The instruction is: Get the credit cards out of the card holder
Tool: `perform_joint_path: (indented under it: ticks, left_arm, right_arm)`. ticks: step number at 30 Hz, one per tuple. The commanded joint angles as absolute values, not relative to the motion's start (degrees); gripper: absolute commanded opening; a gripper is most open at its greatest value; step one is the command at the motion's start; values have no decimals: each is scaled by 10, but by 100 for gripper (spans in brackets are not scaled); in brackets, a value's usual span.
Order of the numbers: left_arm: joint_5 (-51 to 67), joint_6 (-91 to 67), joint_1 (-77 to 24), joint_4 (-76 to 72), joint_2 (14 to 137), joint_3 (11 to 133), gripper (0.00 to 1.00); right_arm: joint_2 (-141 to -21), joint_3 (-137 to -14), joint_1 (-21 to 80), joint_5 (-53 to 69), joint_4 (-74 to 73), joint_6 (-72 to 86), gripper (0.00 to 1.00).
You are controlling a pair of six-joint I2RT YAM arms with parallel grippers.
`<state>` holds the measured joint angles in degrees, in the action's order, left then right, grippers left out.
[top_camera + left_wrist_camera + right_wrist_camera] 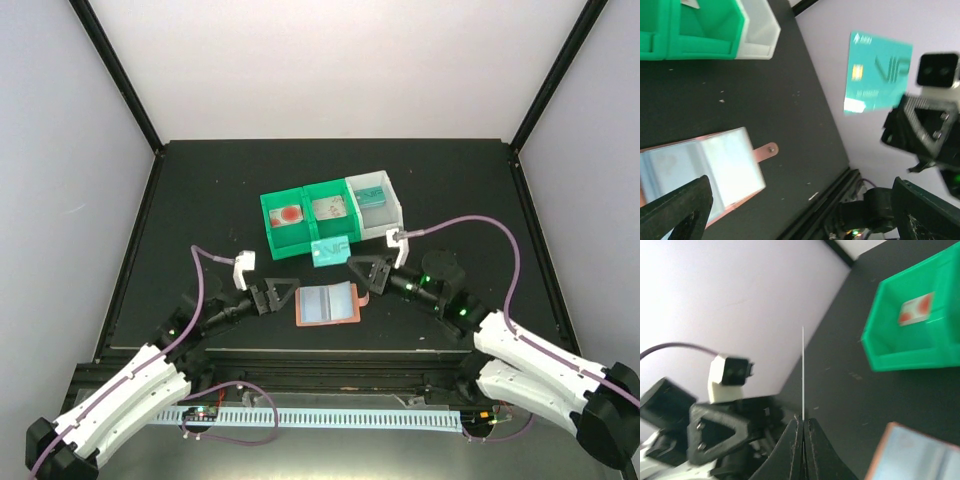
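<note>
Right gripper [803, 426], jaws pinched on a teal credit card [879, 75] raised above the table [200, 200]; left gripper [283, 296], jaws wide, at the left edge of the unfolded card holder [327, 305]. Removal step in hand; next, probably, release into a bin [285, 243]. Right wrist view shows the card edge-on, left wrist view its printed face

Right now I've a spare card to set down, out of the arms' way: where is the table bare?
Bare table lies left of the green bins, behind them to the back wall, and right of the white bin. Crowded: between bins and wallet, where the teal card hangs.
</note>
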<state>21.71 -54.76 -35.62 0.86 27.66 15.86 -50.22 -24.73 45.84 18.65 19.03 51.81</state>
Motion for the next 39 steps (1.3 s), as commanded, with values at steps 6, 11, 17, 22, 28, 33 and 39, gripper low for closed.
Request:
perform_joint_path:
  ticks: [6, 11, 17, 22, 28, 33, 39]
  left_arm:
    - [184, -448, -353, 114, 309, 199, 99]
    - [183, -417, -352, 136, 335, 205, 99]
    - [187, -397, -351, 142, 367, 202, 99]
    - [199, -388, -349, 137, 391, 203, 99]
    - [219, -387, -347, 126, 411, 196, 99]
    - [221, -379, -346, 125, 423, 200, 99]
    - [214, -380, -345, 126, 424, 206, 99]
  right_arm:
    - [-544, -379, 328, 141, -47, 358, 1]
    - [-623, -457, 281, 92, -96, 317, 1]
    - [-731, -556, 238, 33, -144, 281, 1]
    - [-826, -651, 208, 3, -188, 246, 1]
    - [-917, -728, 193, 22, -207, 225, 1]
    - [-979, -780, 190, 48, -214, 221, 1]
    - [-1047, -840, 185, 100, -223, 221, 1]
